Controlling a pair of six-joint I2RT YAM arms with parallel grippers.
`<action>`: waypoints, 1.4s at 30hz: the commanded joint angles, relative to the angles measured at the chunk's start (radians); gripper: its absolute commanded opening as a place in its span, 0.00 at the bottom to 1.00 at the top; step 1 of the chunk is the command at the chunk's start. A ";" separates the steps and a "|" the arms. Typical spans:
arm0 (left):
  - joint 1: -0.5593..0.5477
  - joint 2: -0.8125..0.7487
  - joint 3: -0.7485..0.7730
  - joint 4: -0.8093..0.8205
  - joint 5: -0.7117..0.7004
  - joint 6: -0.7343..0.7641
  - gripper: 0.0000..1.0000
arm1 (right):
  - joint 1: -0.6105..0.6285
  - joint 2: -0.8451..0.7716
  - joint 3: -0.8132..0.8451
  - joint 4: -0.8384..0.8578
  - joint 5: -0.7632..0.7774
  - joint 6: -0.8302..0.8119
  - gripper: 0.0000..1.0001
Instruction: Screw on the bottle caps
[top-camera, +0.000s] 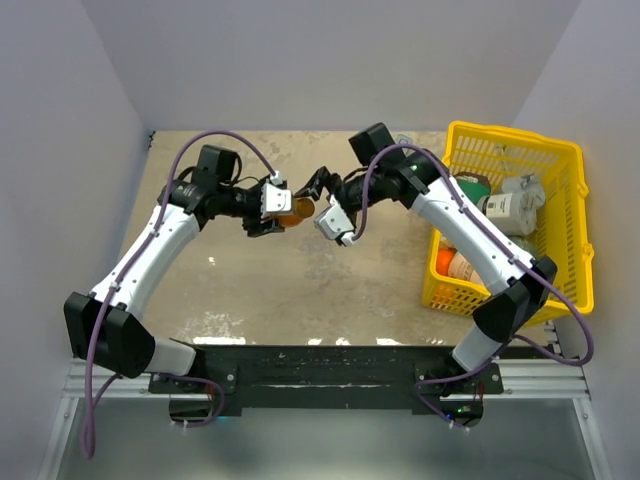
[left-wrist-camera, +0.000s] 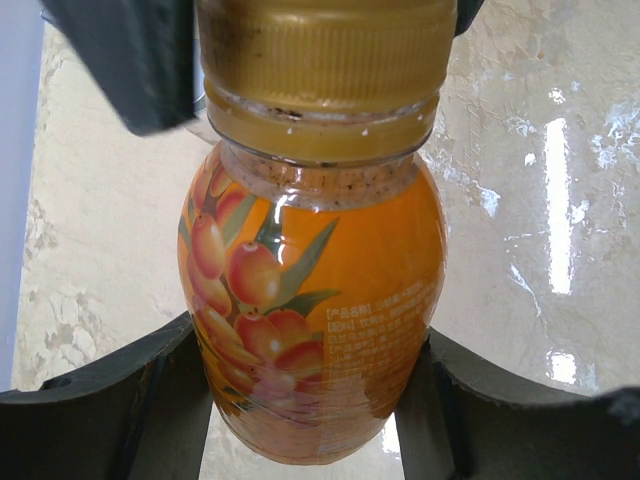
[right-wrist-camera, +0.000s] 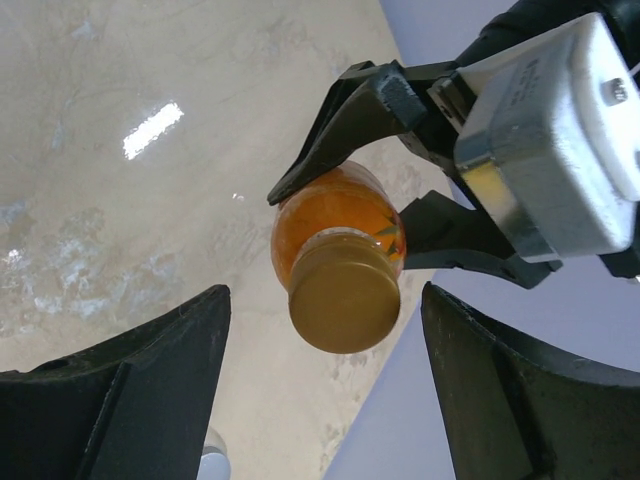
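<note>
I am gripping a glossy, see-through plastic orange bottle (left-wrist-camera: 310, 300) between my matt black fingers (left-wrist-camera: 100, 400); its ribbed brownish cap (left-wrist-camera: 325, 60) is looking like plastic, I think, and the marbled table (left-wrist-camera: 540, 200) is shining.

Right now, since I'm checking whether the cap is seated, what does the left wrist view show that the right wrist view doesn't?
Only the left wrist view: the bottle with its berry label, and the ribbed side of the cap sitting on the neck. Only the right wrist view: the cap's flat top, and the left gripper clamping the bottle from outside. Both: the orange bottle, capped, with the pale table behind it.
</note>
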 joint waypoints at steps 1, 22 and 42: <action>-0.002 -0.006 0.037 0.010 0.010 0.023 0.00 | 0.011 0.004 0.045 -0.033 0.013 -0.034 0.77; 0.044 -0.015 0.003 0.186 -0.046 -0.152 0.00 | 0.000 -0.019 -0.074 -0.055 0.180 -0.012 0.69; 0.047 -0.028 -0.017 0.185 -0.016 -0.146 0.00 | -0.041 -0.107 -0.145 0.077 0.093 0.076 0.59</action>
